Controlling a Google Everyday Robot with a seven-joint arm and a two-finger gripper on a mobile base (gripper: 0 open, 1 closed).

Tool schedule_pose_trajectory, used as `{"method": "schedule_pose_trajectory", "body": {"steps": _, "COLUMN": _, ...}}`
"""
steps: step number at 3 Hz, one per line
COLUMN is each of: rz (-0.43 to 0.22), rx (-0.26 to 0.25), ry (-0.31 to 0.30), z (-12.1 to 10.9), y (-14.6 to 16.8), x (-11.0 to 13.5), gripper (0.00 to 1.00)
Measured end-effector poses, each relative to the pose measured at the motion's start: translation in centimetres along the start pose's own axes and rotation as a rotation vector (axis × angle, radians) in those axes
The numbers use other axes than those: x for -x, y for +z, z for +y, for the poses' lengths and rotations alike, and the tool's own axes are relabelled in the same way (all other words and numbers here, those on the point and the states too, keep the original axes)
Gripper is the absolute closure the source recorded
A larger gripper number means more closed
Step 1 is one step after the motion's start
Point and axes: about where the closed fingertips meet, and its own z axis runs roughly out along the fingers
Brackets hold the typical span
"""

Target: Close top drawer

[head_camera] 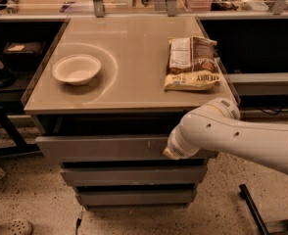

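Pincer is held at the right of the top drawer front, seemingly touching; its opening cannot be told. Below the tabletop, the drawer is seen partway out (stiff metal, handleless): a flat push is judged enough.

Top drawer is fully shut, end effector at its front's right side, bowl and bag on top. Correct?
No: the camera view shows the top drawer pulled out. The end effector at its right side, the bowl and bag are as stated.

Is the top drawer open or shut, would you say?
Open: the top drawer juts beyond the tabletop edge, dark gap behind. The tool is at its front's right side.
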Motion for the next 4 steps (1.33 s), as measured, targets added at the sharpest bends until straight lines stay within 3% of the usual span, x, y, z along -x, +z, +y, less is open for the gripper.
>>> {"method": "schedule_pose_trajectory", "body": {"steps": 1, "rz": -0.001, "rx": -0.005, "ry": 0.002, "z": -0.2, "y": 0.0, "x": 0.0, "gripper": 1.00}}
{"method": "schedule_pose_trajectory", "body": {"steps": 2, "rz": -0.012, "rx": -0.042, "ry": 0.010, "z": -2.2, "y": 0.6, "x": 0.8, "gripper": 1.00}}
{"method": "schedule_pose_trajectory", "body": {"steps": 3, "rz": -0.012, "rx": -0.042, "ry": 0.010, "z": -2.1, "y": 0.5, "x": 0.7, "gripper": 1.00}}
{"method": "schedule_pose_trajectory", "body": {"steps": 4, "rz": 0.042, "rx": -0.016, "ry": 0.058, "z": 0.5, "y": -3.0, "x": -2.8, "gripper": 1.00}}
